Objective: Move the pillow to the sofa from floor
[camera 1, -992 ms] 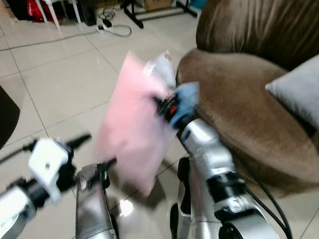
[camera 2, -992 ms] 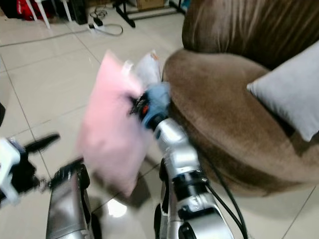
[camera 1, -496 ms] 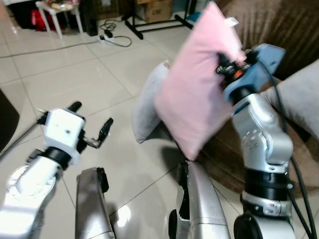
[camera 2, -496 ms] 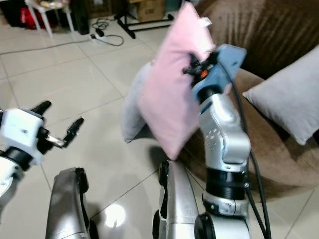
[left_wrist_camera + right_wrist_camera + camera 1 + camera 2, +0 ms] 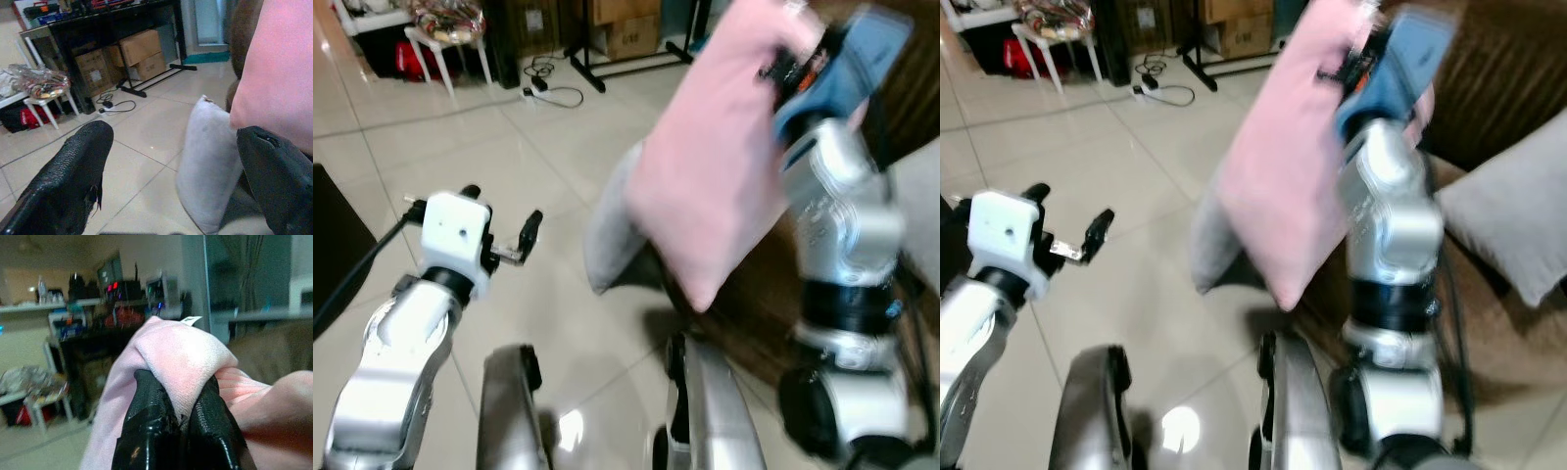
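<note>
The pillow is a soft pink square of smooth cloth, hanging in the air from its top corner, well above the floor and in front of the brown sofa. The right pincer holds it: in the right wrist view the two black fingers are closed tight on a bunched fold of pink fabric, which puckers and bulges over them, with a small white tag sticking out at the top. The head views show the raised right arm, silver with a blue wrist housing, in front of the pillow's upper part, both blurred.

The left pincer is held out low over the tiles, its fingers spread wide with nothing between them. The left wrist view shows those fingers' rough, grainy black pads far apart.

A second, grey pillow stands on edge on the floor, leaning against the sofa's base just below the pink one; the left wrist view gives its plump shape and seam clearly, while the head views show it as a grey blur. Another pale grey cushion lies on the sofa seat, seen in the right eye view.

The floor is glossy cream tile with dark grout lines. Farther off stand cardboard boxes under a black desk, a cable on the tiles, and a white stool bearing wrapped packets.
</note>
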`<state>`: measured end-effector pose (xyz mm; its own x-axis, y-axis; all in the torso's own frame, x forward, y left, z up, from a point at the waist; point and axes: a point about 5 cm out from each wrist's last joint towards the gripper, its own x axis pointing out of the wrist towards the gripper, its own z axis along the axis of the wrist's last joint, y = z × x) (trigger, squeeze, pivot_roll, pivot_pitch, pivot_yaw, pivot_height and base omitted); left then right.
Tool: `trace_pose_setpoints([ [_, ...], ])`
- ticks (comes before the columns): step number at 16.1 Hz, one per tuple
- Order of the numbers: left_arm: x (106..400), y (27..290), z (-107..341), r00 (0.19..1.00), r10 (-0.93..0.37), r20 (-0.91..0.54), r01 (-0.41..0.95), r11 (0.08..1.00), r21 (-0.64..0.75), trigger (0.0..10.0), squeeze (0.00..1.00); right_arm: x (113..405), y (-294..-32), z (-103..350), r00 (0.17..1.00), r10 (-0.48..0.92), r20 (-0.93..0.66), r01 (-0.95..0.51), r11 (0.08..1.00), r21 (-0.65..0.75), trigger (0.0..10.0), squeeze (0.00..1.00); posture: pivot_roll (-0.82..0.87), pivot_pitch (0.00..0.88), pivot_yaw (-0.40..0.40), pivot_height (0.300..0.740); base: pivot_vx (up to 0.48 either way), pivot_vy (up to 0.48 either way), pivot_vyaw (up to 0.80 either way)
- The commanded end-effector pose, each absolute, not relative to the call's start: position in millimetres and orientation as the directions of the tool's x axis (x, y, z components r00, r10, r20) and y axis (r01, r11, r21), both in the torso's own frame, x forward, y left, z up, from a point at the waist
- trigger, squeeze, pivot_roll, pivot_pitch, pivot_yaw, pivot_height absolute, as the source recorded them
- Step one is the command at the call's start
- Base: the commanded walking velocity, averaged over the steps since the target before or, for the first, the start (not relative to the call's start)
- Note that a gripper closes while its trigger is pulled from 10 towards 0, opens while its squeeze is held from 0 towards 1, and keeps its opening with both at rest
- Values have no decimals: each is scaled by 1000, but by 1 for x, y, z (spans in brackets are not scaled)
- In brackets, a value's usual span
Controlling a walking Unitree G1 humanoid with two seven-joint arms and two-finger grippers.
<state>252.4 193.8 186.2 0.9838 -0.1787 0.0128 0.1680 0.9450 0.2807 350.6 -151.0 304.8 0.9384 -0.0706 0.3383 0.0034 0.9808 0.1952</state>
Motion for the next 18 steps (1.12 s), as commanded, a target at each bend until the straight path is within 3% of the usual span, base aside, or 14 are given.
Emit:
trace_pose_setpoints([
  [1, 255, 195, 184, 988, -156, 13, 144, 940, 311, 10000, 0, 347, -155, 319, 910, -81, 407, 13, 986, 167, 10000, 0, -107, 0, -51, 555, 0, 0, 0],
  [6, 253, 199, 177, 987, -158, -12, 154, 935, 320, 10000, 0, 344, -154, 290, 927, -89, 365, 89, 996, 18, 10000, 0, -111, 0, -52, 605, 0, 0, 0],
  [12, 252, 201, 165, 988, -147, -39, 151, 929, 337, 10000, 0, 337, -165, 188, 978, -174, 119, 173, 985, 11, 10000, 0, -110, 0, -50, 660, 0, 0, 0],
  [18, 249, 197, 169, 988, -153, -6, 146, 932, 332, 10000, 0, 322, -165, 200, 979, -149, 139, 137, 986, 94, 10000, 0, -88, 0, -63, 720, 0, 0, 0],
])
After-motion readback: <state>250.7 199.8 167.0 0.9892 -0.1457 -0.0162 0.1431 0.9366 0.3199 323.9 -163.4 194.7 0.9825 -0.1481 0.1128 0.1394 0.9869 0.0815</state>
